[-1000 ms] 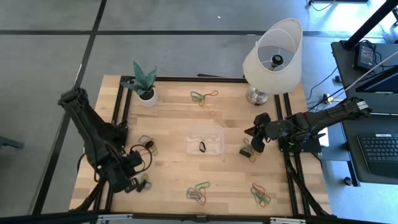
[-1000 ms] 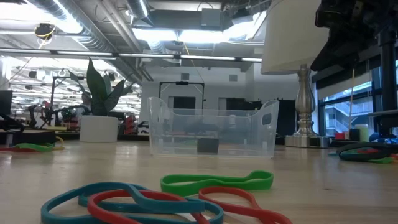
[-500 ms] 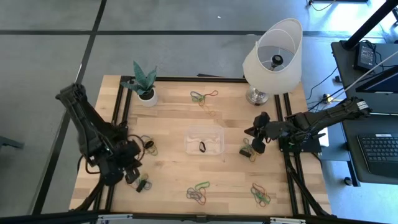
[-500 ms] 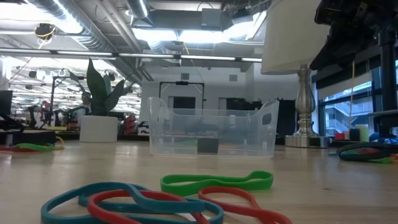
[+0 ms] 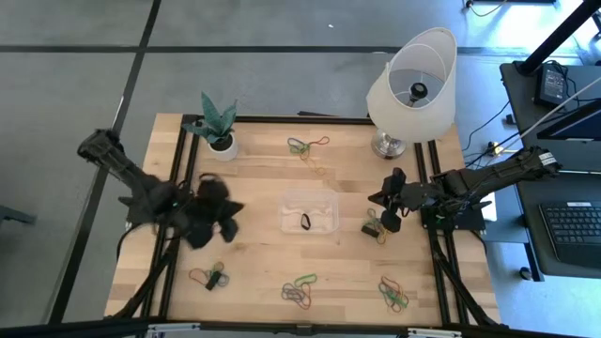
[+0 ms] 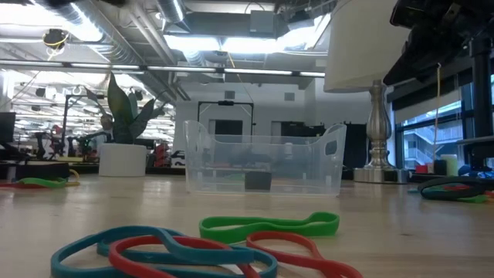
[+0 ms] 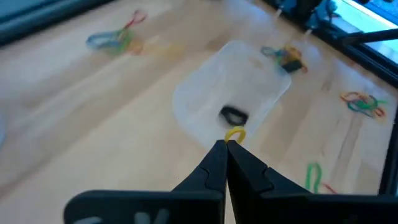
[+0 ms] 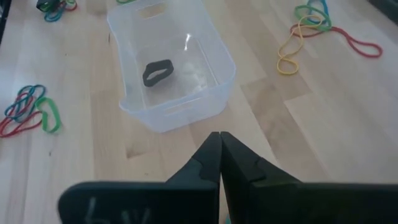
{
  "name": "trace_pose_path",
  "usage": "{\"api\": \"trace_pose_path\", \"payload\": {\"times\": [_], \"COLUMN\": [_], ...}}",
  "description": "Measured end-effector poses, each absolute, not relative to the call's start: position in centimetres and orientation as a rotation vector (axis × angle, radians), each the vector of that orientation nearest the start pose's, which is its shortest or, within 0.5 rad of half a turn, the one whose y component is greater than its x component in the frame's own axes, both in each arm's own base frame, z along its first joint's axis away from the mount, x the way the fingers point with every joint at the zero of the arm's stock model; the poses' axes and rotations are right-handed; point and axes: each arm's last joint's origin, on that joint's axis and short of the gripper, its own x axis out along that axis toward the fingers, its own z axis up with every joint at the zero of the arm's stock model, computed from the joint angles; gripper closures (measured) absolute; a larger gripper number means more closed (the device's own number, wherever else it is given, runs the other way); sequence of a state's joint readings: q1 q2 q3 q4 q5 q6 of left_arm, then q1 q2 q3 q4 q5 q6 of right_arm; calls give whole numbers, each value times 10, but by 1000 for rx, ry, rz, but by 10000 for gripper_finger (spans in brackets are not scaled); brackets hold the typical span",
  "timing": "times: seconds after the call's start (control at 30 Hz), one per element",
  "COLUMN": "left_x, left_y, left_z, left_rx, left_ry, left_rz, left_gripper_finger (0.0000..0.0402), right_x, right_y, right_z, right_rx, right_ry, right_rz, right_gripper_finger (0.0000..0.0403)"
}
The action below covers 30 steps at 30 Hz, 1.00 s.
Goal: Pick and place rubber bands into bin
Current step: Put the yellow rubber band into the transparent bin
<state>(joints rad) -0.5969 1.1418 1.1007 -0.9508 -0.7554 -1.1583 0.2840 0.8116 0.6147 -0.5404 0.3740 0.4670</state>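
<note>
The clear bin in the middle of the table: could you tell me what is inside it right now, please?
Inside the bin lies one black rubber band on the floor. Nothing else shows through its see-through walls; nothing covers its inside in the right wrist view.

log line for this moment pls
left gripper: shut on yellow rubber band, nearing clear plastic bin | bin: one black rubber band | right gripper: shut, waiting beside bin
</note>
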Motion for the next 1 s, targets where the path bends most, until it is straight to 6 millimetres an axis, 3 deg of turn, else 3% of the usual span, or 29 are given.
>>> {"api": "trace_pose_path", "payload": {"times": [0.23, 0.43, 0.67, 1.0], "left_x": [253, 307, 348, 381], "left_y": [-60, -19, 11, 9], "left_z": [328, 317, 264, 196], "left_rx": [-320, -271, -331, -496], "left_ry": [453, 363, 479, 679], "left_rz": [394, 270, 227, 168], "left_gripper_finger": [400, 400, 400, 400], "right_x": [157, 157, 157, 157], "right_y": [35, 35, 35, 35], "right_z": [242, 242, 242, 242], "right_rx": [202, 204, 207, 176], "right_ry": [660, 660, 662, 666], "right_rz": [-243, -243, -244, -233], "right_gripper_finger": [393, 393, 393, 393]}}
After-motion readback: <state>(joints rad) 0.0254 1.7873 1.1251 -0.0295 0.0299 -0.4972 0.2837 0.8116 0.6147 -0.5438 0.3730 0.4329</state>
